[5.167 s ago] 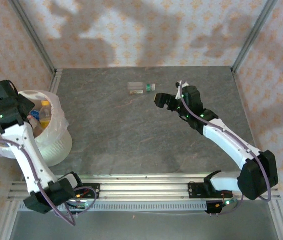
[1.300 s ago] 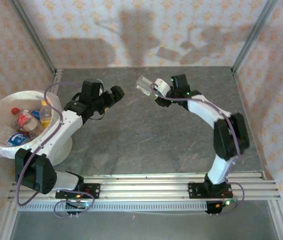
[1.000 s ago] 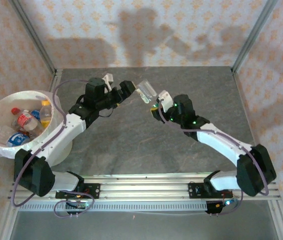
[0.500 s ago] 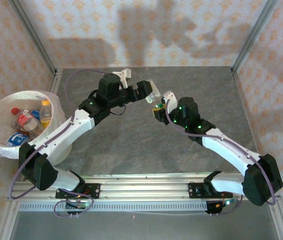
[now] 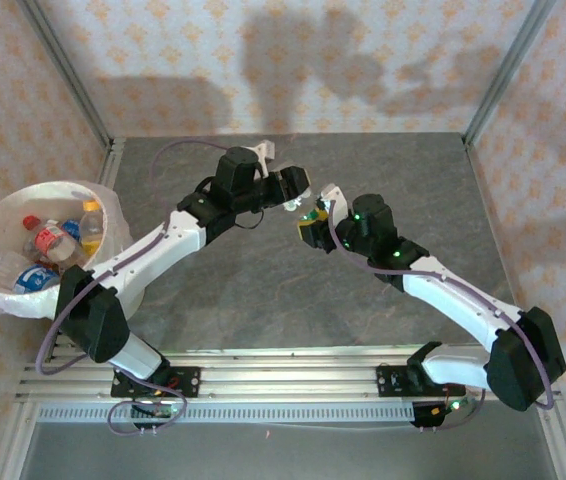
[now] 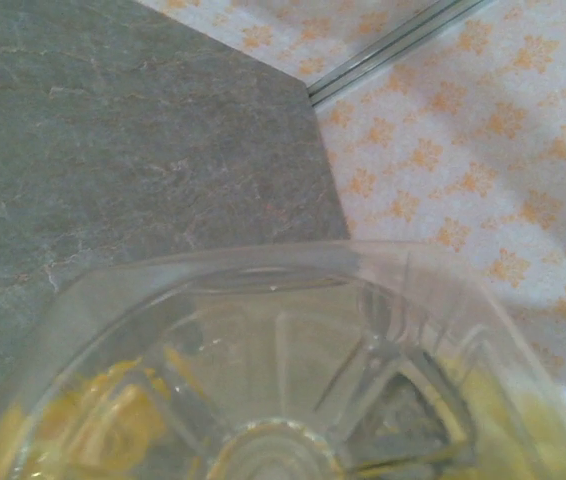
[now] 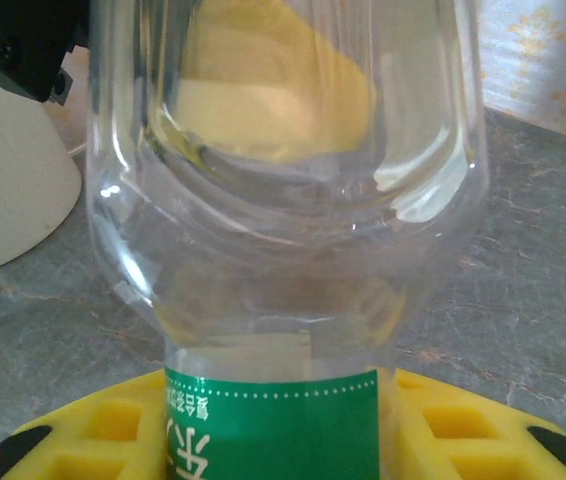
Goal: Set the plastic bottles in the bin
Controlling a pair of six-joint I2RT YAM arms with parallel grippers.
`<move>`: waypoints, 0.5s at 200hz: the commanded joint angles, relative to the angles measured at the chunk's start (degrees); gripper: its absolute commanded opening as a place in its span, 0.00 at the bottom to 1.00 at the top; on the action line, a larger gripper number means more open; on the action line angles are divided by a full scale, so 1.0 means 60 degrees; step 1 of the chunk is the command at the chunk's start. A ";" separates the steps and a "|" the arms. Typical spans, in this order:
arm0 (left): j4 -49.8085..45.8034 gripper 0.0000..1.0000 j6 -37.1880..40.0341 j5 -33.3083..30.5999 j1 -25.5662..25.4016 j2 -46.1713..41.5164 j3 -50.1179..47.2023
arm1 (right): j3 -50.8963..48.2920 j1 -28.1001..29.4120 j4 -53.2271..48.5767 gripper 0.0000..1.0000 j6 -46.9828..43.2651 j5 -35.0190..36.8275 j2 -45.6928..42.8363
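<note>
One clear, ribbed, green-labelled plastic bottle [image 7: 283, 200] in tight right jaws; left jaws' state unclear.

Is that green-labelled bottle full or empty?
Empty, it seems: the bottle looks clear throughout in the right wrist view, with no liquid level visible.

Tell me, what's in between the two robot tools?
A clear plastic bottle with a green label. The top view shows the left tool and right tool at either end of it; both wrist views show it close up.
</note>
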 commanded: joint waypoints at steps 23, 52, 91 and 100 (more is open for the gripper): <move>-0.0478 0.53 0.0520 -0.0948 0.0024 -0.0867 0.0277 | 0.0458 0.0061 0.0188 0.82 -0.0025 -0.0353 -0.0635; -0.3208 0.51 0.1642 -0.3048 0.0281 -0.1678 0.1430 | 0.0473 0.0062 0.0249 0.99 -0.0090 -0.0170 -0.1362; -0.7014 0.50 0.3409 -0.6409 0.1080 -0.2706 0.3575 | 0.0533 0.0061 0.0250 0.99 -0.0421 0.1593 -0.1721; -0.7807 0.50 0.3797 -0.7616 0.1198 -0.2855 0.4223 | 0.0541 0.0063 0.0244 0.99 -0.0487 0.2132 -0.1667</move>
